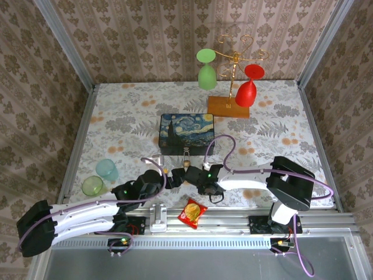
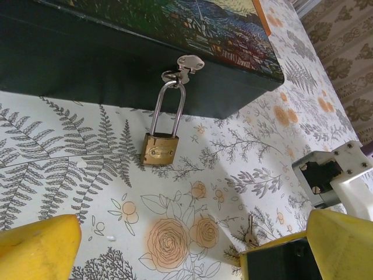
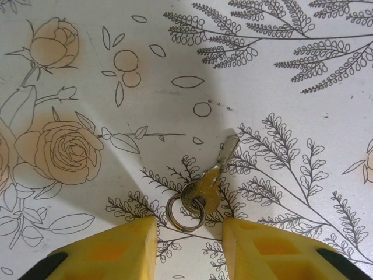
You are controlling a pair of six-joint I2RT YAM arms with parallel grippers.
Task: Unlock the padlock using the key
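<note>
Spread apart, the yellow-fingered right claw (image 3: 189, 226) is held close to the table, its blunt pads set to either side of the ringed end of the small thin metal key (image 3: 205, 195); nothing is pinched. The yellow-fingered left claw (image 2: 192, 236) is likewise parted and empty, and is pointed at the little brass-gold padlock (image 2: 159, 150) from a short way off. The task is judged to be at its very start: the key has not yet been lifted, the shackle is seen closed through the clasp, and picking up, inserting and turning are all left to be done.

Taken by size, the white tablecloth printed with grey ferns and pale orange roses (image 3: 262, 93) is seen to be flat and matte (a thin key lying flush on it may be awkward to get under). On it is set the flat rectangular box with a Starry Night lid (image 1: 186, 129), dark and smooth along its front wall, where a small silvery metal clasp (image 2: 185, 65) is fixed. From that clasp the padlock is hung by a long, thin, polished shackle, its blocky body apparently resting on the cloth. Smallest is the key: a brassy round head, a short grey blade and a wire split ring, lying flat on the cloth, apart from the padlock and on its near side.
</note>
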